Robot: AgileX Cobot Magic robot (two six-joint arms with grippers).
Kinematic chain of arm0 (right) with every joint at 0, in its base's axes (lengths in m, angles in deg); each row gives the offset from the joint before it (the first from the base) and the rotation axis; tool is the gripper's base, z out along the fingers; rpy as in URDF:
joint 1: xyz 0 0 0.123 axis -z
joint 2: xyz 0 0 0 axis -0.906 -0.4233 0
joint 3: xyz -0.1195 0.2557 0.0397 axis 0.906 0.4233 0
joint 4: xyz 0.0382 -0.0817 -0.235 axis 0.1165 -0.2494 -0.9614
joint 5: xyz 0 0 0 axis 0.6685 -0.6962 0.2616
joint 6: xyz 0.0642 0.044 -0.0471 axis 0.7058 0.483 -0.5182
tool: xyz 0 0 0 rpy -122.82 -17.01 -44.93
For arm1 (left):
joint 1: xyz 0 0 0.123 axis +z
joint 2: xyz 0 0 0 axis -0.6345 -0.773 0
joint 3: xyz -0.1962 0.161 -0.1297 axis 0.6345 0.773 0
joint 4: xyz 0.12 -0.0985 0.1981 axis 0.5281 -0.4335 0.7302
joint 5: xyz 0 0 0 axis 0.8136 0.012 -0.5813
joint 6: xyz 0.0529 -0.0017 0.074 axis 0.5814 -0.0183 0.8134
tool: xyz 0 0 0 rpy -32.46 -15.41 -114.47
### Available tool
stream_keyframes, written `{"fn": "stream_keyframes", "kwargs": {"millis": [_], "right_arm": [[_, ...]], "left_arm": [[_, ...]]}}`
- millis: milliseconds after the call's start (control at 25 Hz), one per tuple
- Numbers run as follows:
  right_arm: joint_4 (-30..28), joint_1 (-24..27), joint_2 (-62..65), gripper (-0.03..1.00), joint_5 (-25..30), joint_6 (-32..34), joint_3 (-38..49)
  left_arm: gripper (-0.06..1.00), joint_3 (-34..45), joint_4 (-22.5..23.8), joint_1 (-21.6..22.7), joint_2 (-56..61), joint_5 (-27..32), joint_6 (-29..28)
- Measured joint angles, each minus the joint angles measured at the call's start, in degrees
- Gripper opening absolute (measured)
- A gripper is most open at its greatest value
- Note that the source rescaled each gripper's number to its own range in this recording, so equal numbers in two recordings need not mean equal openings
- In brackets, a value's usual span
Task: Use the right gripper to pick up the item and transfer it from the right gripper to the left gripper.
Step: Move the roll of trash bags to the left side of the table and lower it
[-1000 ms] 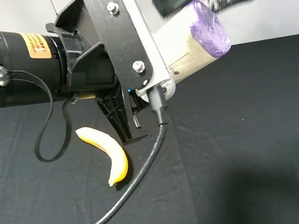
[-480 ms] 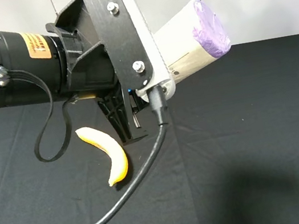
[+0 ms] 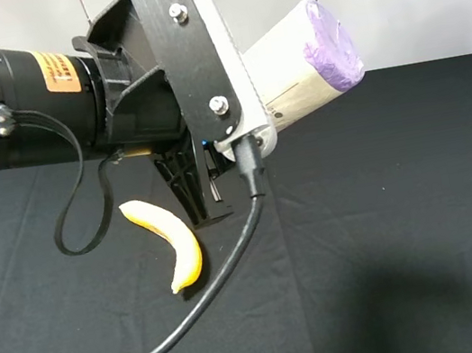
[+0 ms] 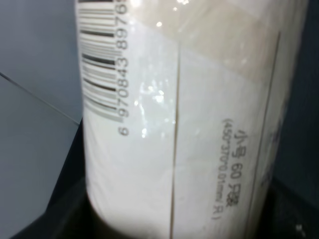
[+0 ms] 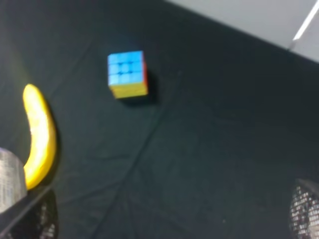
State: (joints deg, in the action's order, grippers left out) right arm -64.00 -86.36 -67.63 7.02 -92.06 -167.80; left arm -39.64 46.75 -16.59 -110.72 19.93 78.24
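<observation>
The item [image 3: 307, 59], a cream-labelled canister with a purple crinkled end, sticks out up and to the right from my left gripper [image 3: 251, 105], which is shut on it well above the table. The black bolted bracket [image 3: 231, 68] hides the fingers. In the left wrist view the item [image 4: 189, 124] fills the frame, showing its barcode and small print. My right gripper [image 5: 167, 214] is out of the exterior view. In its own wrist view only its fingertips [image 5: 305, 209] show at the frame's corners, wide apart and empty, high above the table.
A yellow banana [image 3: 173, 242] lies on the black cloth [image 3: 392, 231] under the left arm; it also shows in the right wrist view [image 5: 39, 134]. A multicoloured puzzle cube [image 5: 127, 73] lies beyond it. A black cable [image 3: 232, 259] hangs from the left bracket.
The right gripper, one second ago at the canister's top end, has let go and left the exterior view. The left gripper and canister have not moved.
</observation>
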Motion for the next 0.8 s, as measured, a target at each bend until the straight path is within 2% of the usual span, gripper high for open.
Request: {"fn": "stream_keyframes", "kwargs": {"millis": [240, 560, 800], "right_arm": [[-2.09, 0.00, 10.20, 1.00, -0.06, 1.46, 6.59], [-7.21, 0.00, 26.71, 1.00, 0.05, 2.28, 25.85], [-7.89, 0.00, 38.61, 1.00, 0.16, 3.58, 39.38]], "left_arm": [[0.01, 0.00, 0.00, 0.00, 0.00, 0.00, 0.00], [0.01, 0.00, 0.00, 0.00, 0.00, 0.00, 0.00], [0.01, 0.00, 0.00, 0.00, 0.00, 0.00, 0.00]]}}
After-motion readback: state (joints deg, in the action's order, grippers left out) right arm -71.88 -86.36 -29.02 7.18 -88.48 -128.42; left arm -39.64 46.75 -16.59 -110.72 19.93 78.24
